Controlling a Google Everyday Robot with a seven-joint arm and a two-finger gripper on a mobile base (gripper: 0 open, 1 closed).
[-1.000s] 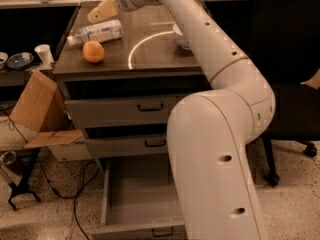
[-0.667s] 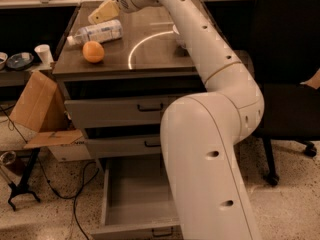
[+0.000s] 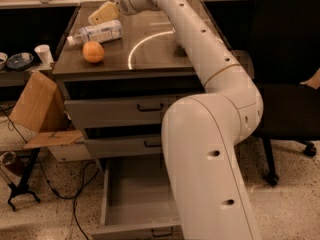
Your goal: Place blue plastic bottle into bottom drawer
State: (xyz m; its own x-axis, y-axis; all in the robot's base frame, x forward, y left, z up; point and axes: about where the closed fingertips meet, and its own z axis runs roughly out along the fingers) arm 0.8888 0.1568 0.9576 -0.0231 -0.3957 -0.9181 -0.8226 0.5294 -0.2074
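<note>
Camera view: beside the orange (image 3: 93, 51), the blue plastic bottle (image 3: 97, 33) lies unmoved on its side. Just behind it, the gripper (image 3: 104, 14) seems to have dipped closer; whether it is open or closed I cannot tell. The bottom drawer (image 3: 135, 201) stands open, so the grasp comes next.

Dim warm light leaves a glare arc (image 3: 132, 54) on tabletop (image 3: 162, 60) near the claw (image 3: 104, 14).

one camera only, looking forward and down from high behind the arm (image 3: 210, 149), whose near link fills the foreground. the cabinet (image 3: 115, 66) sits mid-distance, and the gripper (image 3: 104, 14) is far off at the top edge, beside the bottle (image 3: 97, 33).
</note>
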